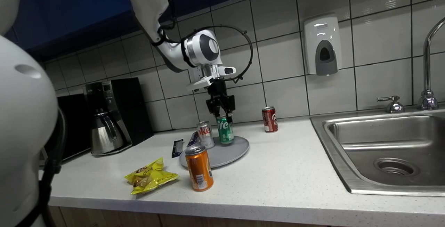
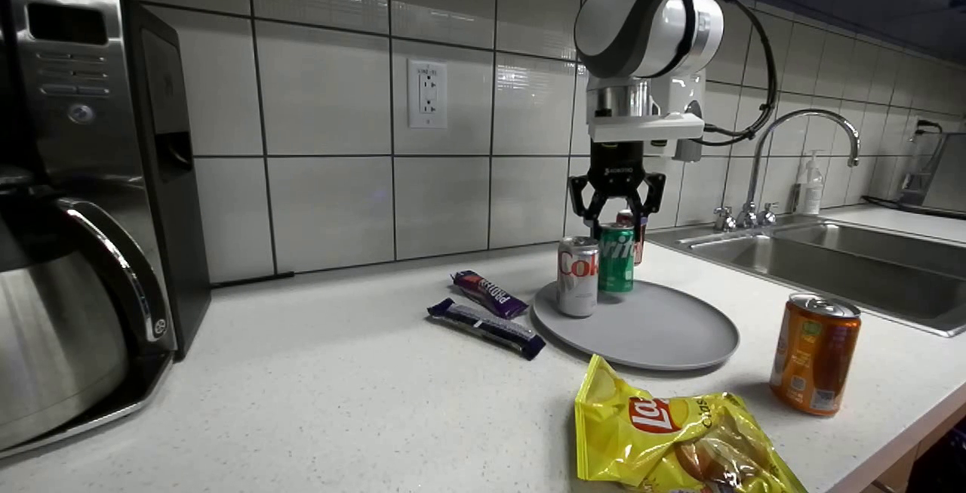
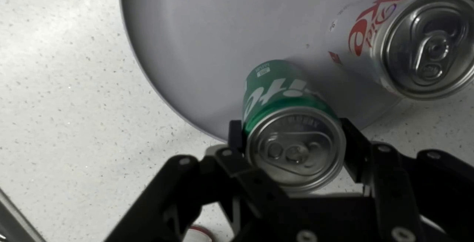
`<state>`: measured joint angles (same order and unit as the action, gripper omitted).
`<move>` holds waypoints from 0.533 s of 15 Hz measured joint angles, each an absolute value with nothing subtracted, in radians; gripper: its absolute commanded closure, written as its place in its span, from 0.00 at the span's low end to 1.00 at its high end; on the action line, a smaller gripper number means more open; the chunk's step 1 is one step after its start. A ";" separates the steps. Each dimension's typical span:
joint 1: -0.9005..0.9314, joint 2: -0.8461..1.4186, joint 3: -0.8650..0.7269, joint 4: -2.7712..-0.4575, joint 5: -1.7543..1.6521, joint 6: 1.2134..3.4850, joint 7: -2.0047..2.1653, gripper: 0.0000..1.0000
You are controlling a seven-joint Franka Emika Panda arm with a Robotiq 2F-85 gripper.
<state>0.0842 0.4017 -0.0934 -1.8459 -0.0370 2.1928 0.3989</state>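
Green Sprite can (image 3: 277, 95) — white lettering, silver pull-tab lid — is upright at the wrist view's lower centre, clasped on both sides by the black gripper (image 3: 292, 134).

Plate (image 2: 656, 327), chips (image 2: 672, 432), bars (image 2: 487, 328) on counter (image 2: 339, 402)

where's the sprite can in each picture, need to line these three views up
In an exterior view: the Sprite can is just below the middle, right of the Diet Coke can.
In an exterior view: the Sprite can is right of centre, behind and right of the Diet Coke can.
In the wrist view: the Sprite can is right of and slightly below centre, between the fingers.
Shared landmark: the gray plate, visible in all three.
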 measured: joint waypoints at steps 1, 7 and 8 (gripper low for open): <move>0.084 0.402 -0.092 -1.848 -0.037 2.193 0.403 0.62; 0.086 0.402 -0.090 -1.858 -0.037 2.200 0.412 0.41; 0.086 0.402 -0.090 -1.859 -0.037 2.201 0.412 0.12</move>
